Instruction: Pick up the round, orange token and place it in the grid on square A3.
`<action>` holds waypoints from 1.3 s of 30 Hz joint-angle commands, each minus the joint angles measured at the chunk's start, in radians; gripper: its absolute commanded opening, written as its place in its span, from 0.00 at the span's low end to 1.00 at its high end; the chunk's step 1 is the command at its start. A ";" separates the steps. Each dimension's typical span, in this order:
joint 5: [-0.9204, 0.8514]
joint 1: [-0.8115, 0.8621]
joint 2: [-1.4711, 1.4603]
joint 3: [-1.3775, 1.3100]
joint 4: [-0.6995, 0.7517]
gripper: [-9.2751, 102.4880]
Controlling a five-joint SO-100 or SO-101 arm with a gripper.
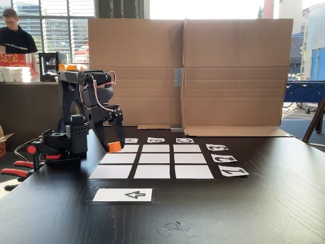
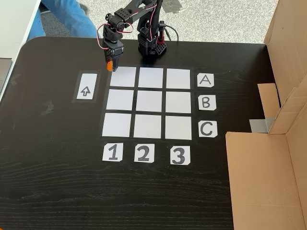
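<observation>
1. Your gripper point(image 2: 111, 65) is closed on the token point(image 1: 114, 147), which it holds above the table point(image 2: 57, 182) at the outer edge of the grid point(image 2: 120, 98), beside cell A1.
2. In the fixed view from above, square A3 point(image 2: 178, 78) lies to the right of the gripper, in the same row, two cells further, next to the "A" card point(image 2: 205, 80).
3. So I think the next move is sideways along row A.

We see the arm point(image 1: 84, 109) folded forward and bent down — its gripper point(image 1: 114, 146) points at the table, jaws closed on something orange.
</observation>
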 commanded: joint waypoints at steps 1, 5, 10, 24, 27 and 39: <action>-0.003 -0.107 0.224 0.127 0.026 0.08; 0.002 -0.278 0.385 0.210 0.135 0.08; 0.048 -0.466 0.456 0.235 0.199 0.08; 0.156 -0.948 0.491 0.311 0.201 0.08; 0.155 -1.023 0.469 0.328 0.186 0.08; 0.160 -1.140 0.284 0.383 0.012 0.08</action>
